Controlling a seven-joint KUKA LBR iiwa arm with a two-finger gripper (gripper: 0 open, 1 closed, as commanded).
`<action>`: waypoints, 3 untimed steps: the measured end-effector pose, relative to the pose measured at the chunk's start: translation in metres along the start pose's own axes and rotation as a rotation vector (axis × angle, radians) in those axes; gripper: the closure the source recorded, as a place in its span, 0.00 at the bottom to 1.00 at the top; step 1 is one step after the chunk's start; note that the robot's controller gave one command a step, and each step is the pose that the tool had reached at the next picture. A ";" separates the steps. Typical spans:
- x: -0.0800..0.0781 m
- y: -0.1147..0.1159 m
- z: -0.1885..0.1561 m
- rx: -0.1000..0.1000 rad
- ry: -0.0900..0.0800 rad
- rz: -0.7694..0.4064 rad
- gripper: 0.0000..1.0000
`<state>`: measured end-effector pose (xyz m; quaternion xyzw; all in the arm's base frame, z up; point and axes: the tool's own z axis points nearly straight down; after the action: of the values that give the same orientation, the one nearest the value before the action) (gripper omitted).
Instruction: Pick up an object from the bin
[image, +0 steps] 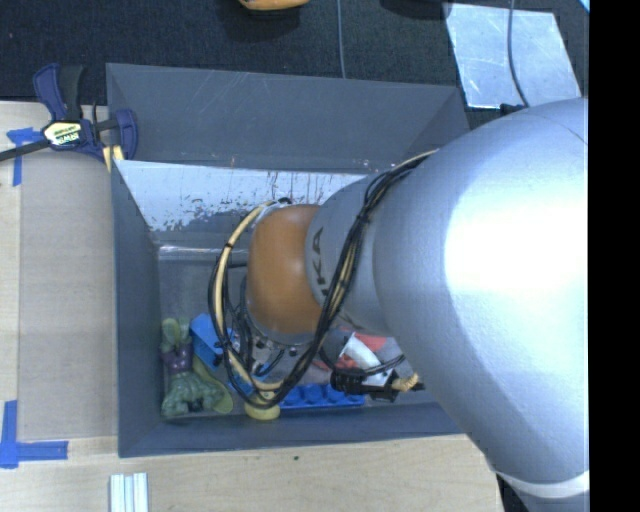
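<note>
- Bin (140, 330), grey metal: a small heap lies along its near wall.
- Arm (500, 300), silver, with orange cover (285, 280): reaches in from the right.
- Gripper (262, 358): low under the cover, over the heap's left half; whether it is open or closed, or has hold of anything, cannot be told.
- Blue block (205, 340): just left of the gripper, possibly touching.
- Green toy figure (192, 395): near-left corner.
- Blue studded plate (322, 398): against the near wall.
- White-and-red item (365, 350): right of the gripper.

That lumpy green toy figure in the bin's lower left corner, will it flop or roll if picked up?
The green toy figure looks moulded, so it probably holds its shape rather than flopping. Its lumpy, uneven outline suggests it won't roll. Lying near the bin wall, beside a blue block, it may jam if pushed.
</note>
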<state>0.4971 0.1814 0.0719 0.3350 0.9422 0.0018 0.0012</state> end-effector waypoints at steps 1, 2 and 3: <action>0.000 -0.001 -0.006 0.002 0.001 0.000 1.00; 0.001 -0.003 -0.032 0.010 0.005 0.000 1.00; 0.000 -0.002 -0.068 0.007 0.003 -0.001 1.00</action>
<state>0.4952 0.1796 0.1394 0.3344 0.9424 -0.0010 -0.0016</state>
